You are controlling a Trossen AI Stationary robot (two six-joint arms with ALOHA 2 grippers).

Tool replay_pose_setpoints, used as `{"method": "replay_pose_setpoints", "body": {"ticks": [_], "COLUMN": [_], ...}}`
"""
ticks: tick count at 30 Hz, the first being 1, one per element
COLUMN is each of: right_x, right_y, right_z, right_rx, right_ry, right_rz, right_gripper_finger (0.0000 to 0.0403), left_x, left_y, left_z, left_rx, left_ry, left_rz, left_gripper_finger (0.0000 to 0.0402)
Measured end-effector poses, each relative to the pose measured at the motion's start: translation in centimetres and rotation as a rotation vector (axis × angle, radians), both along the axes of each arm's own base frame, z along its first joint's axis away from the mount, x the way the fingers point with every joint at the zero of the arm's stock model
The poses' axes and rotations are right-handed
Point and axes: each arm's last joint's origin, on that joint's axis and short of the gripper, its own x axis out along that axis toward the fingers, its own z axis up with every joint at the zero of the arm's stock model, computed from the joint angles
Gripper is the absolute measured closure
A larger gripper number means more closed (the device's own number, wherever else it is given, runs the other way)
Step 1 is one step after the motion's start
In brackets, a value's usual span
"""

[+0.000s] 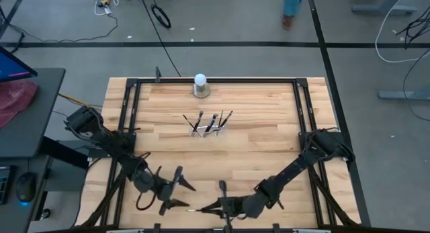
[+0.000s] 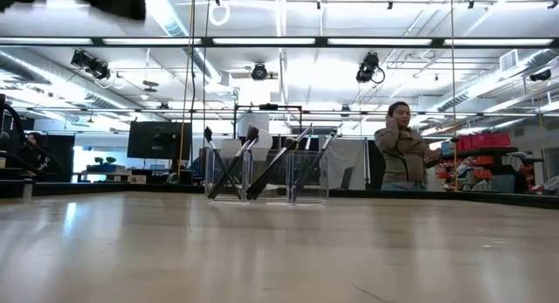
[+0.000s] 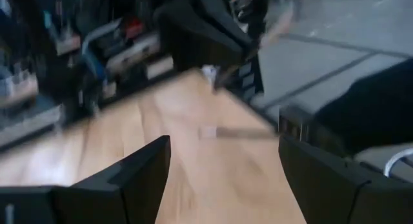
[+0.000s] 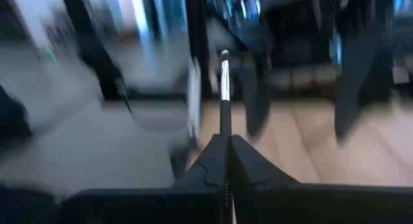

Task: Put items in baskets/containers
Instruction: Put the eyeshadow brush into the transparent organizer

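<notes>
A clear holder [image 1: 209, 129] stands on the table's middle with several dark-handled brushes [image 2: 249, 168] leaning inside it. Near the table's front edge my right gripper [image 1: 207, 207] is shut on one thin brush [image 1: 195, 209], which sticks out toward the table's left. My left gripper [image 1: 187, 195] stands open just left of that brush's free end, with nothing between its fingers [image 3: 129, 179]. Only part of my left gripper shows in the low view. My right gripper pinches the brush's dark handle [image 4: 225, 130] between its two fingers. The brush runs on straight ahead past the fingertips, along the line of the fingers, to its free end [image 4: 224, 56]. It lies about level, pointing toward the table's left, off the wood.
A white ball on a grey round base [image 1: 200, 84] stands at the table's far edge, behind the holder. A black frame [image 1: 295, 99] runs around the tabletop. Bare wood lies between the holder and the grippers. A person [image 2: 403, 146] stands in the room beyond the table.
</notes>
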Motion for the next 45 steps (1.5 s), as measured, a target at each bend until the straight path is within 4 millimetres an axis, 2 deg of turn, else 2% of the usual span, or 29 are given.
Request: {"method": "replay_pose_setpoints", "body": {"ticks": [3, 7, 12, 15, 24, 33, 39, 42, 45], "right_x": [0.5, 0.9, 0.9, 0.9, 0.9, 0.9, 0.9, 0.7, 0.1], "right_y": [0.0, -0.5, -0.5, -0.4, -0.4, -0.4, -0.4, -0.6, -1.1], "right_z": [0.8, 0.9, 1.1, 1.3, 1.3, 1.3, 1.0, 0.9, 1.5], "right_rx": [-0.008, -0.032, -0.046, -0.043, -0.044, -0.040, -0.053, -0.058, -0.090], "right_ry": [-0.118, -0.144, -0.167, -0.179, -0.181, -0.177, -0.156, -0.112, -0.035], "right_rz": [0.032, 0.038, 0.040, 0.040, 0.040, 0.040, 0.039, -0.035, -0.135], "right_gripper_finger": [0.0403, 0.0403, 0.0403, 0.0403, 0.0403, 0.0396, 0.0376, 0.0356, 0.0327], "left_x": [0.7, 1.3, 1.4, 1.5, 2.5, 2.5, 2.5, 2.5, 2.3], "left_y": [-1.2, -2.6, -3.7, -3.7, -2.7, -2.7, -2.8, -2.7, -2.4], "left_z": [1.9, 4.3, 6.0, 6.1, 5.8, 5.8, 5.6, 5.2, 5.0], "left_rx": [0.031, 0.028, 0.046, 0.048, 0.035, 0.031, 0.012, -0.004, -0.025], "left_ry": [-0.083, -0.168, -0.234, -0.235, -0.200, -0.198, -0.172, -0.114, -0.031], "left_rz": [-0.082, -0.159, -0.183, -0.184, -0.141, -0.205, -0.204, -0.180, -0.118], "left_gripper_finger": [0.0106, 0.0106, 0.0113, 0.0139, 0.0250, 0.0379, 0.0379, 0.0383, 0.0384]}}
